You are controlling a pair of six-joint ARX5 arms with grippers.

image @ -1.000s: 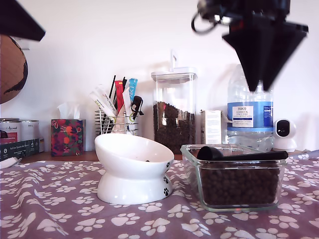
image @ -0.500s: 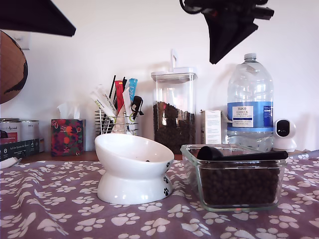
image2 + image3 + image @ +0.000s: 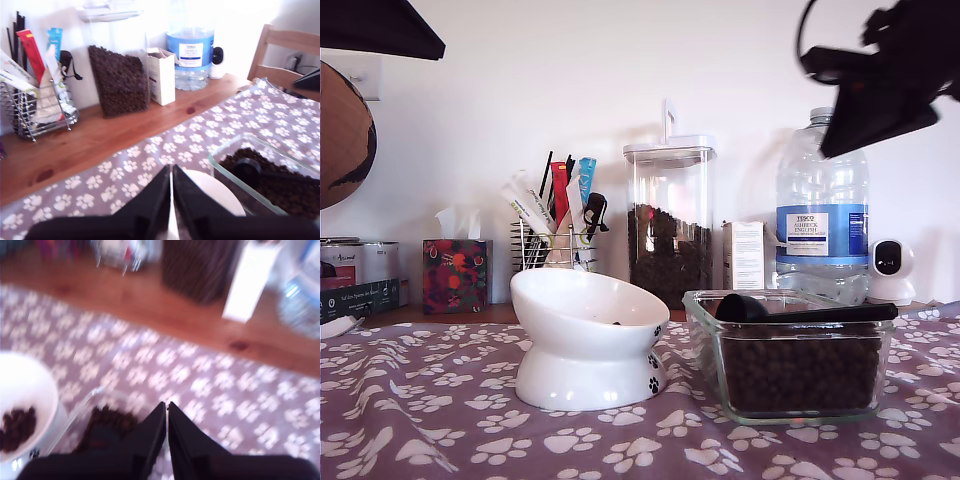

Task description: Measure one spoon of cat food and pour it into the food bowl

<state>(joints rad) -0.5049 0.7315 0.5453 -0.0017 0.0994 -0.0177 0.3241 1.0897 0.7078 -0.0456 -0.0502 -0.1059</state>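
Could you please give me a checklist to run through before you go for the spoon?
1. Spoon free to grasp: ok, it lies across the glass dish, with nothing holding it.
2. My first gripper ready to grasp: not ok, jaws shut and empty.
3. My second gripper ready to grasp: not ok, jaws shut and empty.
4. Cat food supply: ok, the dish is nearly full.
5. Food bowl upright: ok, with a few pellets inside.
6. Spoon's cup already filled: cannot tell.
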